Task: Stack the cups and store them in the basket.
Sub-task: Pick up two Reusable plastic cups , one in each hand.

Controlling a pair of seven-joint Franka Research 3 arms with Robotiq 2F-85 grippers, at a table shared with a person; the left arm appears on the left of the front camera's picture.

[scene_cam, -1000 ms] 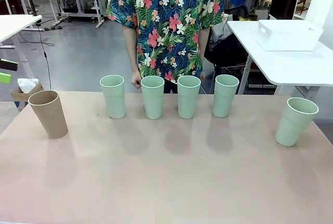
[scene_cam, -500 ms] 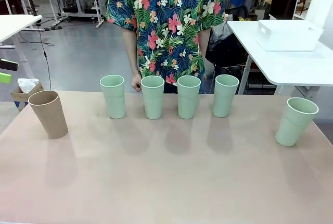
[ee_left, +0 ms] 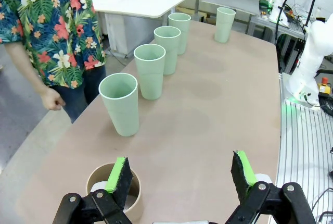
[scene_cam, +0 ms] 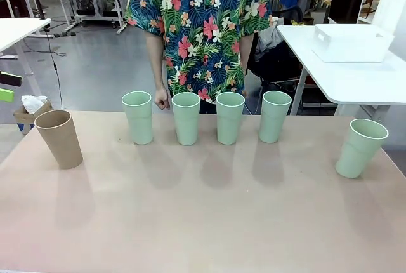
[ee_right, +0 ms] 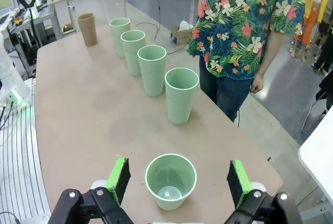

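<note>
Since none of the six cups is nested in another and the basket (scene_cam: 352,43) shows no cup in it, I reckon the job is at its very start. My left tool (ee_left: 179,169) hangs over the table (scene_cam: 203,222) with its fingers wide apart and nothing between them. The tan cup (ee_left: 99,174) stands upright just below it, partly behind one pad and off to that finger's side, not centred in the gap. My right tool (ee_right: 178,171) is likewise spread and holding nothing, and the lone green cup (ee_right: 170,179) stands upright almost straight beneath it, inside the span of the fingers but touching neither. Beyond each tool, the four green cups (scene_cam: 186,118) stand in a line along the far edge, near one another but apart, all mouth up. The basket sits on a separate white side table (scene_cam: 355,82), well beyond the right tool and off the table I work on, so I doubt either arm reaches it easily. A person (scene_cam: 200,25) stands behind the row with a hand (scene_cam: 162,99) hanging near the edge, touching nothing. What is left, as I judge it, is everything: five nestings to make one stack, then getting that stack into the basket.
</note>
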